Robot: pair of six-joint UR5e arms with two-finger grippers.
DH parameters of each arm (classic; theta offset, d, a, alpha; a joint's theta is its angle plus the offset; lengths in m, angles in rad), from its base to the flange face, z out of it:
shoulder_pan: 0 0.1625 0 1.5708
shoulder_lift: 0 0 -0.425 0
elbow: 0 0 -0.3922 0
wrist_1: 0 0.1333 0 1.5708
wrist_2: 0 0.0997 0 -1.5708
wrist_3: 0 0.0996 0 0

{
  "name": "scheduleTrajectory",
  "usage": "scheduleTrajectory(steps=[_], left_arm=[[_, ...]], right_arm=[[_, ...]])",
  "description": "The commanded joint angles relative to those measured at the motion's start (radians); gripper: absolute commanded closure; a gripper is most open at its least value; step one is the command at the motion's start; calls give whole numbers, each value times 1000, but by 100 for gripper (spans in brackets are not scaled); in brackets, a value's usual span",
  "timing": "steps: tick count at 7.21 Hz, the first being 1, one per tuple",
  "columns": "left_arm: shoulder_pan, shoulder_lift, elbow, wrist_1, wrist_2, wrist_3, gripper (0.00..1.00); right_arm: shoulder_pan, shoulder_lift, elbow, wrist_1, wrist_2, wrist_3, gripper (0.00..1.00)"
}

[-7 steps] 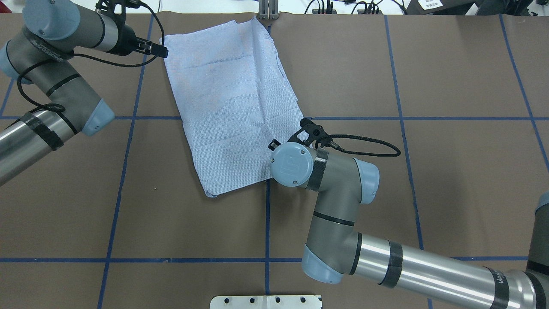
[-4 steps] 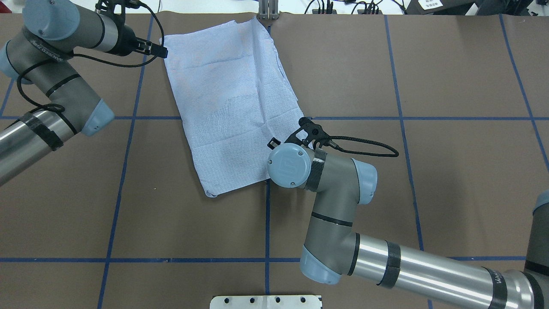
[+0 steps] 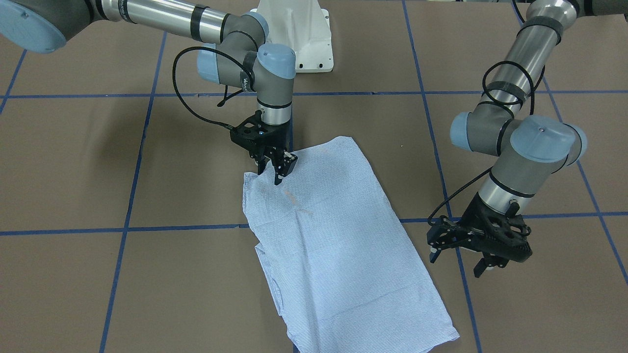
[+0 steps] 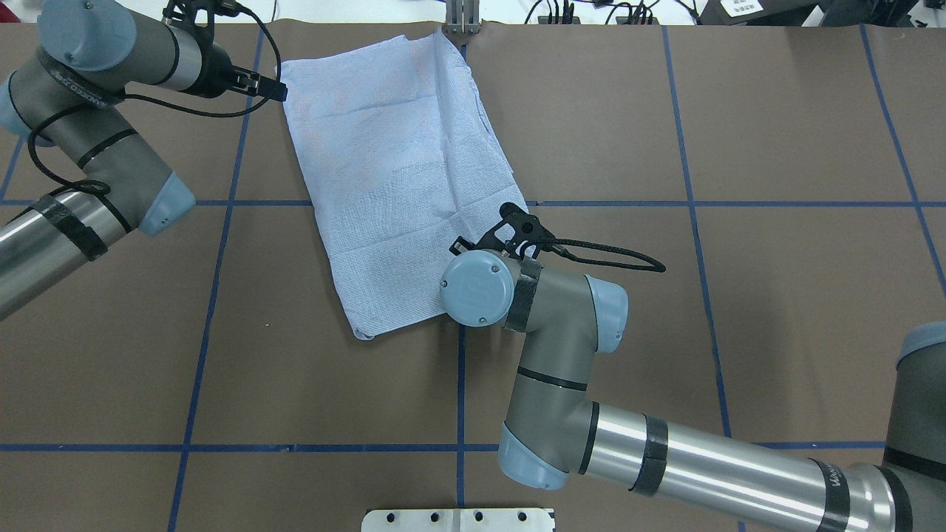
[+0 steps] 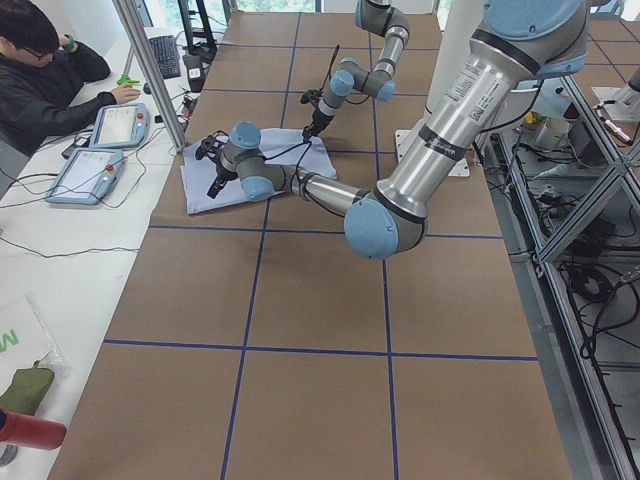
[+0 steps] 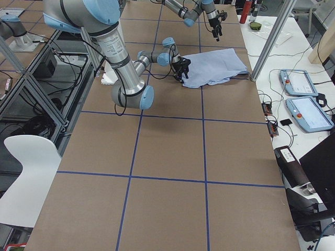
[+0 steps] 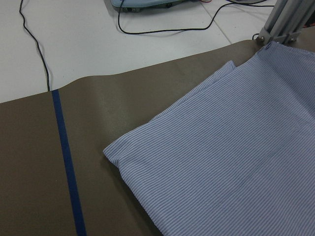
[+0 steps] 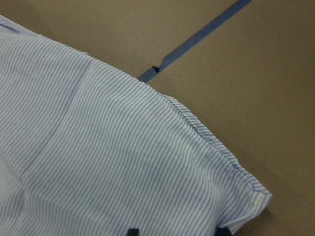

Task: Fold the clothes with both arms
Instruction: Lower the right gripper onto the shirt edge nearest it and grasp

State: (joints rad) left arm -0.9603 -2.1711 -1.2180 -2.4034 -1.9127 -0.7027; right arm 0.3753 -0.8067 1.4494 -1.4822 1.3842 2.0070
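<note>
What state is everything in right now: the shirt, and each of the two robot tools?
Shirt: folded into a rough rectangle, lying flat on the table, a few creases.
Right tool: closing, down on one corner of the shirt, holding nothing yet.
Left tool: open, empty, beside the shirt's edge and off the cloth.
</note>
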Motion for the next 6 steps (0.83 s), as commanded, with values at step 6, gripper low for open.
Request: scheduleTrajectory(steps=[6], left_arm=[[8,1,-27,1,-3,-9,0]], right_arm=[[1,26,20,2,1,-4,100]])
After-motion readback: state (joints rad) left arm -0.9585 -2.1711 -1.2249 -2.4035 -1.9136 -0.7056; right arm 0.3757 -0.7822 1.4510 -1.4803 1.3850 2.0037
